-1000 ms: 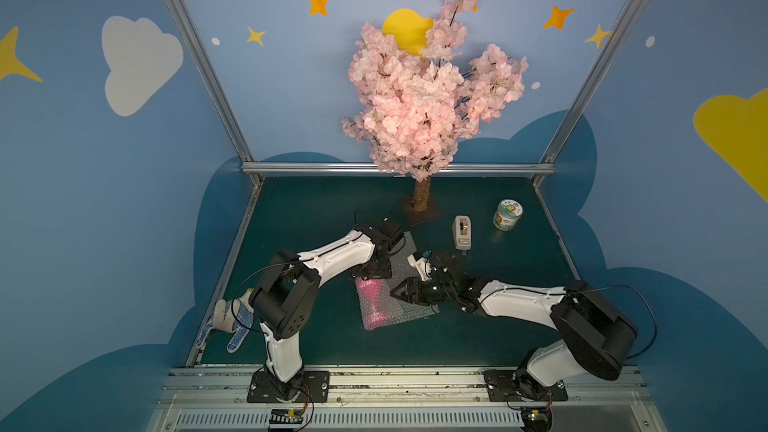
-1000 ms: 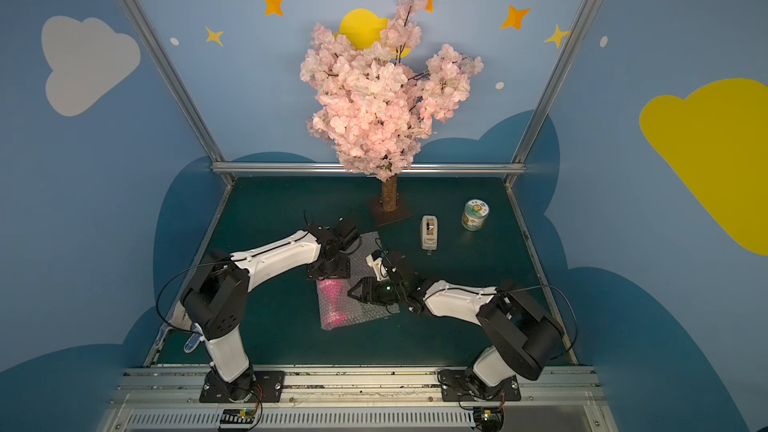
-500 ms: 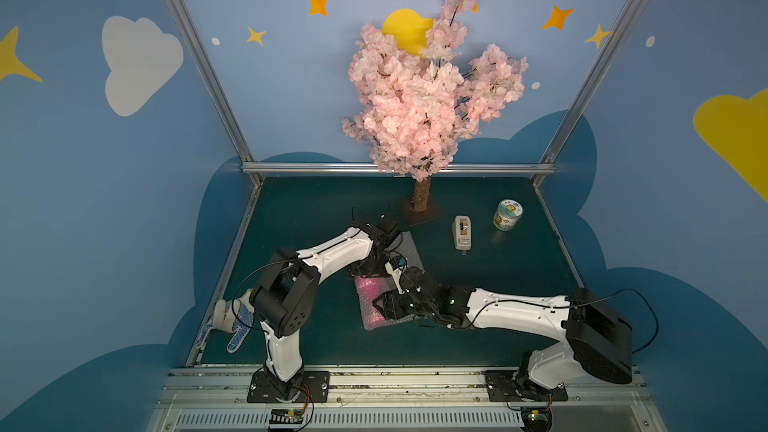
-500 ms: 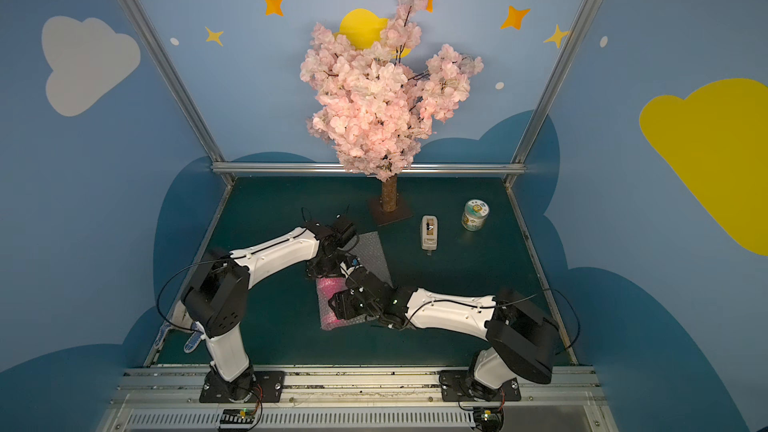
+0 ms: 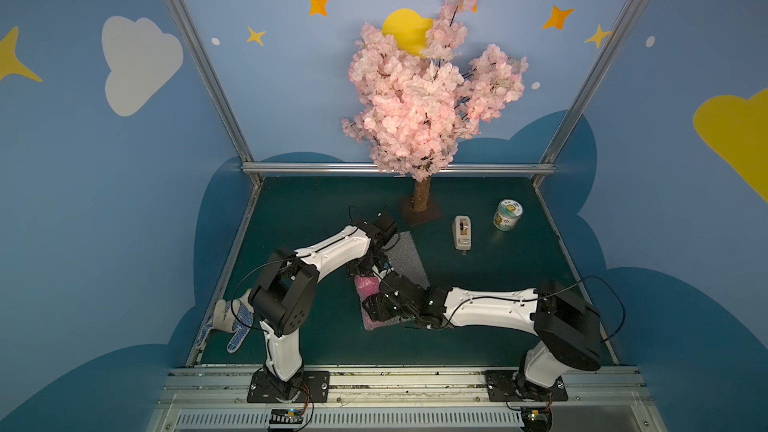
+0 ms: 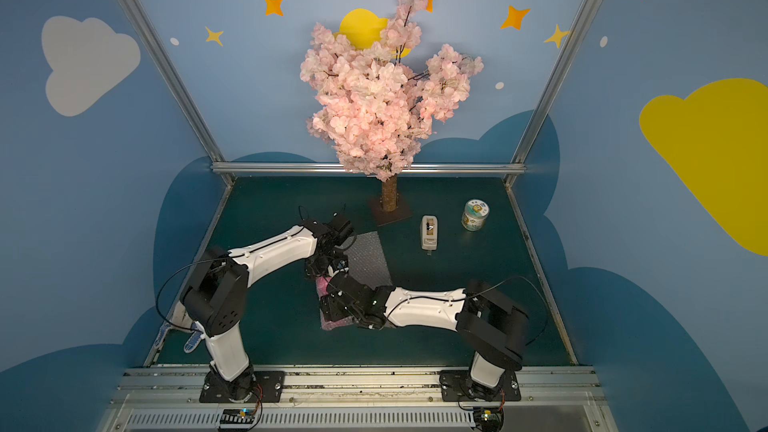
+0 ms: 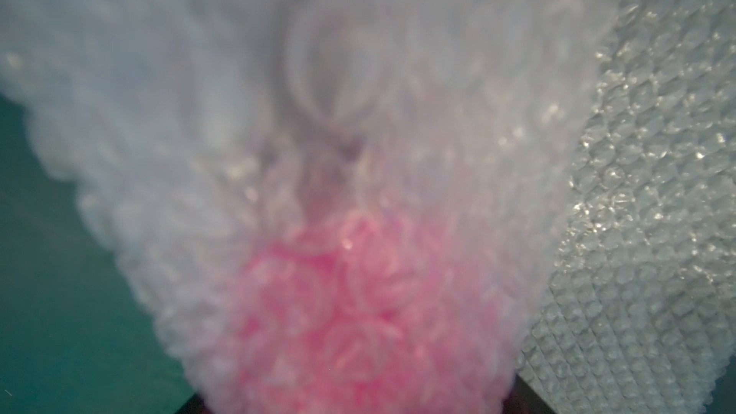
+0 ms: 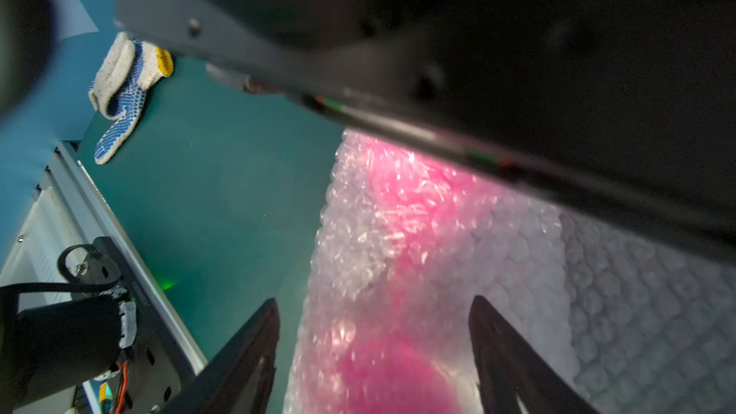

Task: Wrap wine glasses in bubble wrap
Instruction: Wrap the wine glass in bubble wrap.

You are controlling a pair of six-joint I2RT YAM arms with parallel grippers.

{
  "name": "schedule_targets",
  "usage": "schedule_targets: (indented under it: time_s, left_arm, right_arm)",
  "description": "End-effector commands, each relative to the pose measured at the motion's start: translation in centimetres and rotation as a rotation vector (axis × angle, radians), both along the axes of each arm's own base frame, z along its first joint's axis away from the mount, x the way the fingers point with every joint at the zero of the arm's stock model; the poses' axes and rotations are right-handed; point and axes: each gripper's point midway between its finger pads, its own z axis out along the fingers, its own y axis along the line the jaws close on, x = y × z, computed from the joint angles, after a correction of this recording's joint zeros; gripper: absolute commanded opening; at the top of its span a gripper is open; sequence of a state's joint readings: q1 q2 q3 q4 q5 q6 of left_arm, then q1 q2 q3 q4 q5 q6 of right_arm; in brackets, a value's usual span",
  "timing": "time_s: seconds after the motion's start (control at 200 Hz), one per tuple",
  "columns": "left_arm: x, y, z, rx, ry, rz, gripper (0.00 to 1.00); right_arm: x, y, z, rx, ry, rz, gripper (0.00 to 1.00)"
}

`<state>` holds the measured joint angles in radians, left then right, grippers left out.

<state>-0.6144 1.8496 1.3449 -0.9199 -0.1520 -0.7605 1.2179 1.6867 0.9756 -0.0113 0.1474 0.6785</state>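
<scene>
Silvery bubble wrap (image 5: 409, 257) lies rolled over the hot-pink goblet (image 5: 366, 285) on the tabletop (image 5: 498, 284), the bundle sitting between the wide-open jaws of the right gripper (image 8: 374, 300) and close before the left gripper (image 5: 365, 271), whose grip I cannot tell, while a lidded jar (image 5: 507, 215) stands well beyond both.

Stereo overhead; wrist cameras near bubble wrap (image 7: 637, 193)
</scene>
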Motion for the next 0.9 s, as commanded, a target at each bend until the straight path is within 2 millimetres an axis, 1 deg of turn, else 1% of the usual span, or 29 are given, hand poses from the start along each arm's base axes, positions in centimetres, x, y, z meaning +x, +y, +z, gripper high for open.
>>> schedule_targets:
  time_s: [0.0,0.06,0.155,0.34,0.526,0.736,0.741,0.751,0.761,0.896]
  left_arm:
    - [-1.1,0.2,-1.6,0.010,0.076,0.012,0.84]
    - [-1.0,0.1,-1.4,0.003,0.070,0.012,0.84]
    - [-0.9,0.2,-1.1,0.001,0.066,0.018,0.85]
    - [-0.5,0.5,-0.5,-0.026,0.060,0.038,0.88]
    - [0.4,0.4,1.2,-0.108,0.023,0.039,0.90]
    - [0.9,0.4,2.2,-0.172,0.001,0.043,0.92]
    - [0.9,0.4,2.3,-0.174,0.000,0.041,0.92]
    - [1.0,0.4,2.3,-0.178,-0.001,0.042,0.98]
    - [1.0,0.3,2.4,-0.183,-0.004,0.040,0.99]
    - [1.4,-0.1,3.1,-0.228,-0.023,0.041,1.00]
  right_arm:
    - [-0.2,-0.3,-1.2,-0.057,0.012,0.006,0.70]
    - [-0.2,-0.4,-1.7,-0.063,0.031,-0.010,0.66]
    - [-0.3,-0.6,-2.3,-0.081,0.052,-0.017,0.63]
    - [-0.3,-1.1,-2.8,-0.074,0.066,-0.040,0.55]
    - [-0.4,-1.6,-3.3,-0.075,0.080,-0.056,0.55]
    - [-0.4,-1.7,-3.2,-0.072,0.080,-0.058,0.55]
    - [-0.4,-1.8,-3.3,-0.073,0.081,-0.058,0.54]
    - [-0.3,-1.7,-3.3,-0.072,0.081,-0.059,0.54]
    - [-0.4,-1.7,-3.3,-0.071,0.082,-0.058,0.54]
    - [-0.3,-1.7,-3.7,-0.068,0.095,-0.057,0.52]
